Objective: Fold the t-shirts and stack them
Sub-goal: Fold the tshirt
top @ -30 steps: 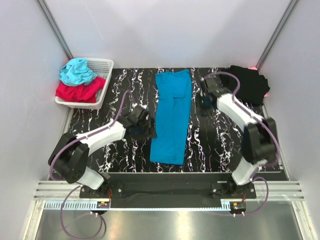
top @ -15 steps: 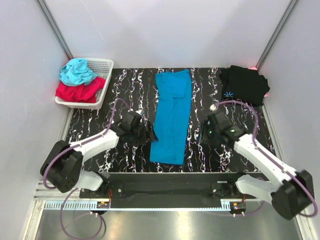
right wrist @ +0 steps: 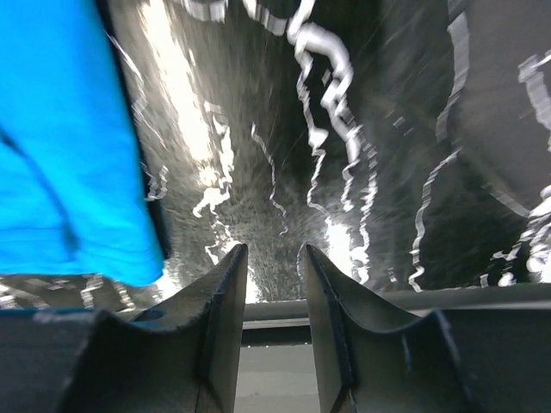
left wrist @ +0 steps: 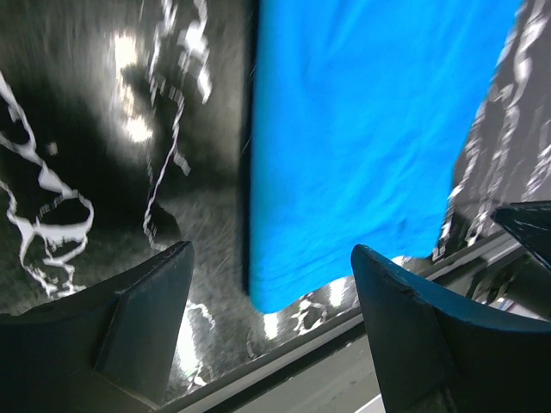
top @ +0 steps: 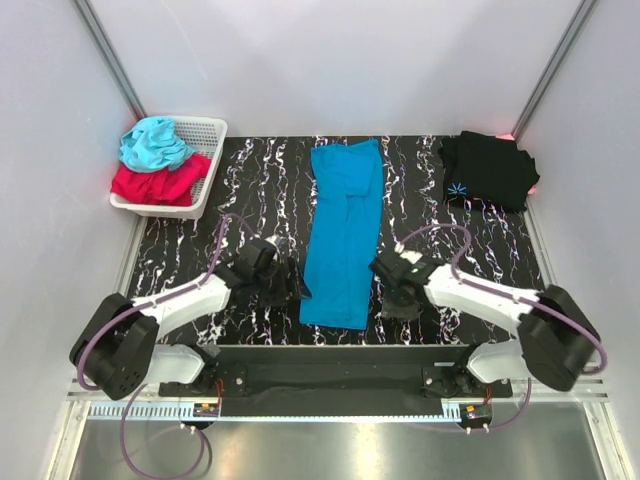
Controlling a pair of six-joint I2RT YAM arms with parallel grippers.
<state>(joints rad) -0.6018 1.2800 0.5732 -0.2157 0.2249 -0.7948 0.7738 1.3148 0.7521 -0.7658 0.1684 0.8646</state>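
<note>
The blue t-shirt (top: 343, 230) lies as a long narrow strip down the middle of the table. The black t-shirt (top: 488, 168), with a small pale-blue starburst, lies folded at the back right. My left gripper (top: 286, 284) is open and low beside the strip's near left corner. In the left wrist view that blue corner (left wrist: 344, 155) lies ahead between the wide-apart fingers (left wrist: 142, 323). My right gripper (top: 393, 298) is by the strip's near right corner, narrowly open and empty. In the right wrist view the blue edge (right wrist: 69, 172) is left of the fingers (right wrist: 215, 327).
A white basket (top: 207, 135) at the back left holds a cyan and a red garment. The table's near rail (right wrist: 275, 305) runs just in front of both grippers. Grey walls close in the left, back and right sides.
The right arm has swung from the back right, near the black shirt, to the blue strip's near right corner. The left gripper has moved nearer along the strip's left edge.
</note>
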